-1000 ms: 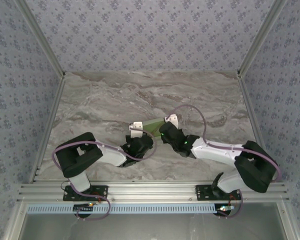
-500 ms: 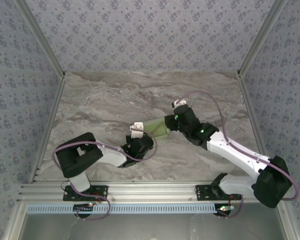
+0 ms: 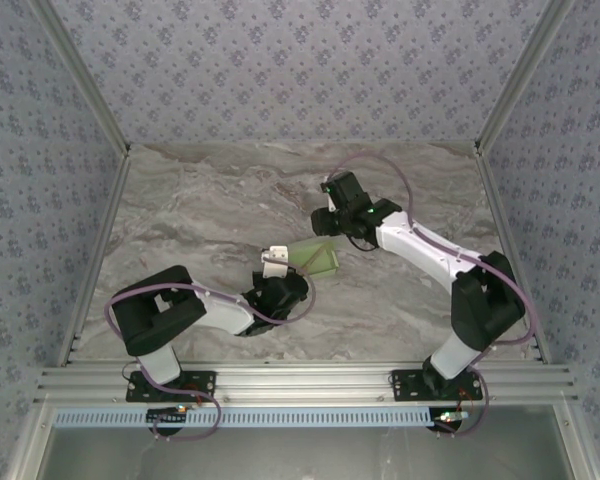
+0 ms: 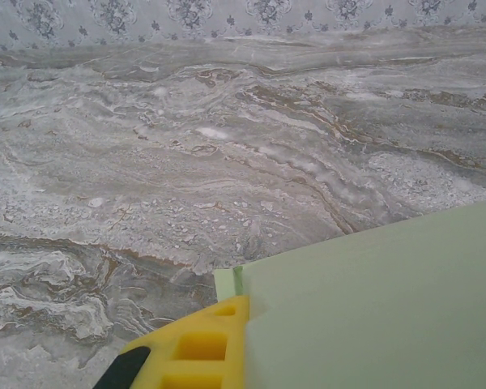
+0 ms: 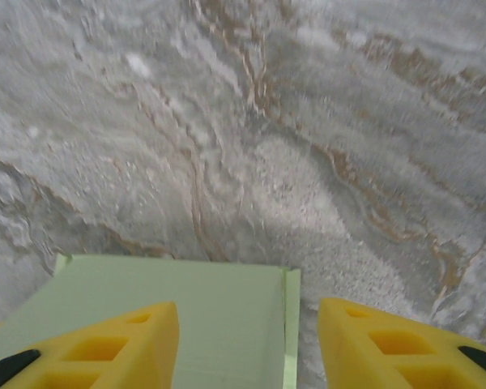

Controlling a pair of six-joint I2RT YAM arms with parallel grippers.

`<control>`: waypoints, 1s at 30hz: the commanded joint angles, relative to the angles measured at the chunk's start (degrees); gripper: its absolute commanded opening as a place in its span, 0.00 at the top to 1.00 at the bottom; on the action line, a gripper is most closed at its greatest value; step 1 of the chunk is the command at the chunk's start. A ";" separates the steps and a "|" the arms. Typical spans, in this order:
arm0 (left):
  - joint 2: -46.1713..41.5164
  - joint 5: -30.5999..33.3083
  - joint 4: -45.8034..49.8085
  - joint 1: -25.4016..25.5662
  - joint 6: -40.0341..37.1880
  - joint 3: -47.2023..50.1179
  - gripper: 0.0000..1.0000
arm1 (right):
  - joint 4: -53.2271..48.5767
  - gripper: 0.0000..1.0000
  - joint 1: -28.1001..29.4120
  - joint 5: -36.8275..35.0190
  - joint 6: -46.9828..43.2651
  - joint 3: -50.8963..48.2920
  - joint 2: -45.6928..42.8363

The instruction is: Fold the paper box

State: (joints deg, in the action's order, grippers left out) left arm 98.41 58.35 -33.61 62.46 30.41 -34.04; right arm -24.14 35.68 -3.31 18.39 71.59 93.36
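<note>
Near the middle of the marble-patterned desk (image 3: pixel 200 200) the paper box (image 3: pixel 317 258) sits between the two arms, a pale lime-green box with raised sides. From above it looks like a small slanted rectangle, and its left end meets the left gripper (image 3: pixel 273 262).

That left gripper reaches in from the near-left side. Its jaws are closed on the box's left end, with the yellow tips sitting right at the card's edge. On the left wrist camera the green card (image 4: pixel 373 308) fills the lower right, raised in front of the lens with the desk running away behind it. One yellow finger (image 4: pixel 196 347) presses against its lower left edge, beside a small folded lip of card. The other finger is hidden behind the card.

The right arm bends in from the near-right corner, and the right gripper (image 3: pixel 327 222) hangs just beyond the box's far right corner. Its jaws stand wide and hold nothing. On the right wrist camera the two yellow fingers (image 5: pixel 89 348) are well apart. The left one is above the green surface (image 5: pixel 186 316) and the right one is over bare desk, past the box's narrow side flap. I cannot tell whether that left finger touches the card.
</note>
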 commanded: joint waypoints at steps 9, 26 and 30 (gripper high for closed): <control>1.49 -4.73 10.35 1.44 1.18 -0.59 1.00 | 0.43 0.52 1.80 1.08 2.61 -7.41 -0.11; 0.68 -9.35 17.18 -0.63 4.35 -3.80 1.00 | -0.16 0.53 1.76 -0.59 0.87 -7.56 0.43; 1.33 -9.21 18.69 -0.30 5.30 -4.80 1.00 | -0.50 0.53 1.72 -0.35 0.55 -7.75 0.29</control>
State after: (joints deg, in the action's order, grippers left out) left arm 97.01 56.18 -22.85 62.00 34.89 -38.41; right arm -20.36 36.99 -3.64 20.47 65.28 93.43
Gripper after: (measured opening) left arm 0.052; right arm 0.473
